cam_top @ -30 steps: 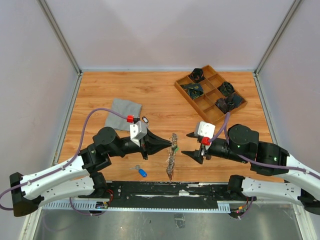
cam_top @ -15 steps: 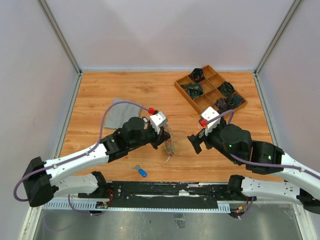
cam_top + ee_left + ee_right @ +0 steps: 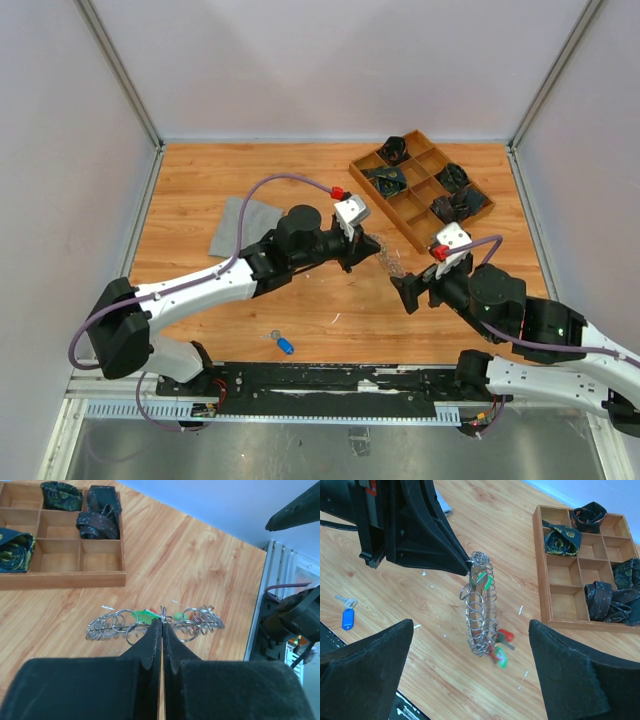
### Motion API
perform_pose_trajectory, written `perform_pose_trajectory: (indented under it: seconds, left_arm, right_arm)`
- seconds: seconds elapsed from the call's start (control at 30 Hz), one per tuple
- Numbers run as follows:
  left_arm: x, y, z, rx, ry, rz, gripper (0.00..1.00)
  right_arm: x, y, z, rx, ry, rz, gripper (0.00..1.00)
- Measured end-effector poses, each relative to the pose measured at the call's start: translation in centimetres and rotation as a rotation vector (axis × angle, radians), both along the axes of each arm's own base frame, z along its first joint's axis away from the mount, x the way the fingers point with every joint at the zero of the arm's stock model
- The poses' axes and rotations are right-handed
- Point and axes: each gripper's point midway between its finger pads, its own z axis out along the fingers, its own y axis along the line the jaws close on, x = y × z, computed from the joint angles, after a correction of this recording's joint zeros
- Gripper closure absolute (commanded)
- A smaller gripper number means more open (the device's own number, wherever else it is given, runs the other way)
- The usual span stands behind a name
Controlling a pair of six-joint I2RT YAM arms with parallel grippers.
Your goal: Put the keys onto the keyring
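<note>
Reaching across the wooden table [image 3: 200, 170], my left arm stretches from the near-left corner toward the middle. Far left in the scene, a grey cloth [image 3: 232, 228] lies flat on the wood. Near the front edge, left of centre, a blue-tagged key [image 3: 284, 345] lies by itself, well apart from the rest of the task's things.

My left gripper [image 3: 162, 623] sits just right of centre. Its jaws are pressed together with no gap showing in the wrist view, and they pinch the thin wire at the top of the keyring [image 3: 481, 611]. The keyring hangs below my fingertips, edge-on to the right wrist camera, as a crowded coil of silver keys [image 3: 112, 625] and wire loops. A green tag sits near the top, and red and green tags sit at the bottom. I cannot tell whether the lowest keys touch the wood.

My right gripper [image 3: 405, 293] is just to the right of the ring and a little nearer. Its jaws are spread wide and hold nothing. In its own view the pads [image 3: 367, 672] stand on either side of the hanging ring, both apart from it.

At the far right stands a wooden tray [image 3: 383, 198], set at an angle, with dark rolled fabrics [image 3: 562, 536] in several of its compartments.
</note>
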Motion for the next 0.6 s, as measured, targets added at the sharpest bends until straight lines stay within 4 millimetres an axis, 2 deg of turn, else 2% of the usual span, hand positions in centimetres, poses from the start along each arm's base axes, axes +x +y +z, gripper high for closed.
perform_pose_trajectory:
  seconds: [0.07, 0.13, 0.3, 0.33, 0.43, 0.5, 0.6]
  left_arm:
    - [0.1, 0.0, -0.1, -0.025, 0.004, -0.001, 0.99]
    - [0.1, 0.4, -1.3, -0.035, 0.025, 0.008, 1.0]
    - [-1.3, 3.0, -8.9, 0.034, 0.165, 0.045, 0.99]
    - [-1.6, 3.4, -9.8, 0.04, 0.182, 0.051, 0.97]
    - [-2.6, 4.3, -10.4, 0.014, 0.216, 0.056, 0.82]
    - [-3.2, 5.0, -10.5, -0.006, 0.229, 0.065, 0.67]
    - [-3.9, 6.7, -10.1, -0.036, 0.235, 0.103, 0.53]
  right_arm:
    - [0.0, 0.0, -0.3, 0.001, 0.007, -0.003, 0.02]
    - [-0.1, 0.0, -0.7, -0.004, 0.016, -0.005, 0.01]
    - [0.0, 0.2, -1.4, -0.023, 0.033, -0.007, 0.02]
    - [0.0, 0.3, -1.5, -0.028, 0.036, -0.007, 0.02]
    - [0.0, 0.6, -1.9, -0.036, 0.045, -0.009, 0.02]
    - [0.1, 0.7, -2.4, -0.039, 0.055, -0.012, 0.02]
    - [0.0, 0.7, -3.2, -0.054, 0.068, -0.015, 0.02]
